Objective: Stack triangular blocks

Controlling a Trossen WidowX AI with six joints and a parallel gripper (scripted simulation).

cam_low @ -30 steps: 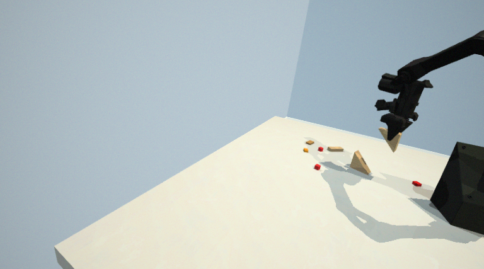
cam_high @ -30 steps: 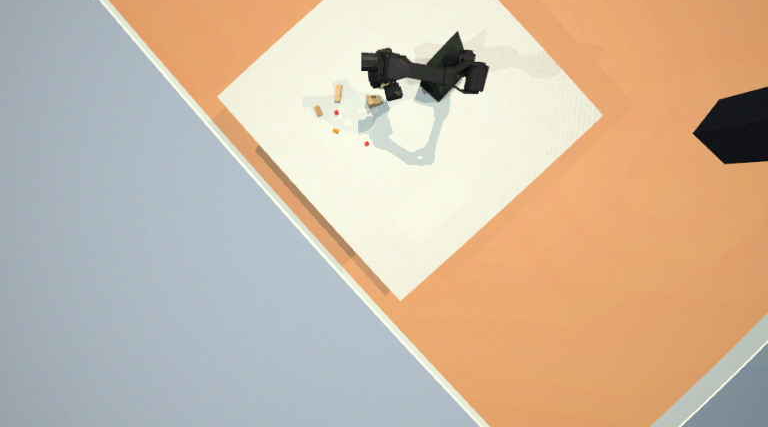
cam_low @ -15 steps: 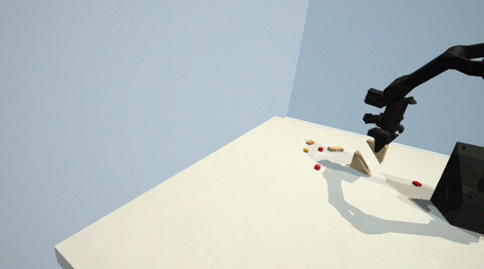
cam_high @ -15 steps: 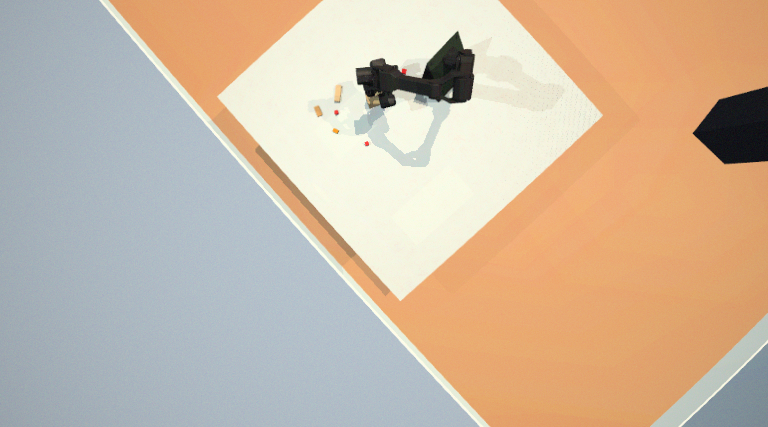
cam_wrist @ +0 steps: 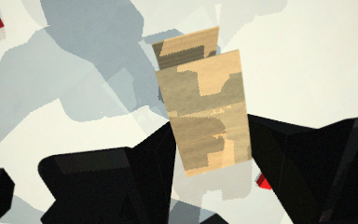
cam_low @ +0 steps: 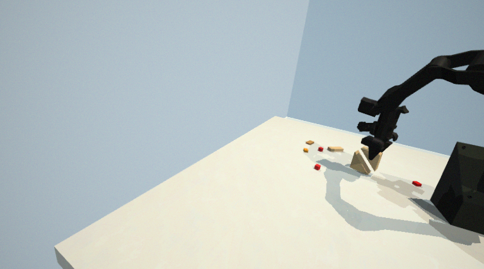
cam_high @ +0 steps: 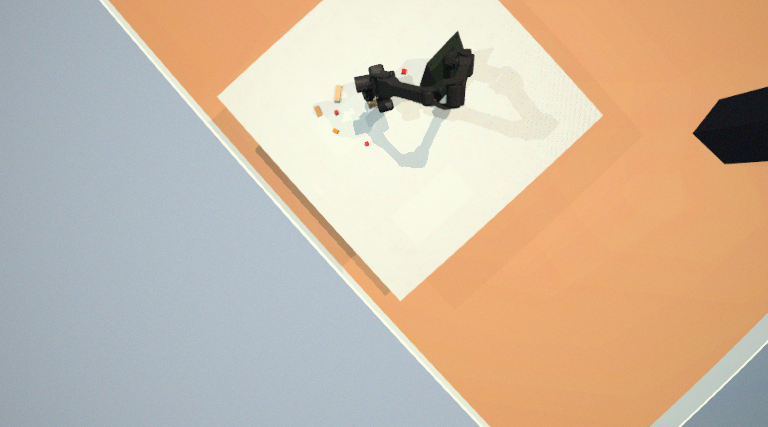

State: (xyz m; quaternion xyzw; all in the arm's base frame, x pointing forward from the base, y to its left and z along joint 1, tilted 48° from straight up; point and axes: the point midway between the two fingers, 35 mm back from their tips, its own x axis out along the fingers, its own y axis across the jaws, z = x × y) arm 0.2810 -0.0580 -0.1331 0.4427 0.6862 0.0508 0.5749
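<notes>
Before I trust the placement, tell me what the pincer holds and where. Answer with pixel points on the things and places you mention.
A triangular block (cam_low: 377, 160) (cam_wrist: 207, 112), gripped by two opposite sides near its upper part, point downward.

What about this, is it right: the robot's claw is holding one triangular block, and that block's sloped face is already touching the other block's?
Not touching: the exterior view shows a narrow gap between the sloped faces of the held block and the other block. One is indeed held.
</notes>
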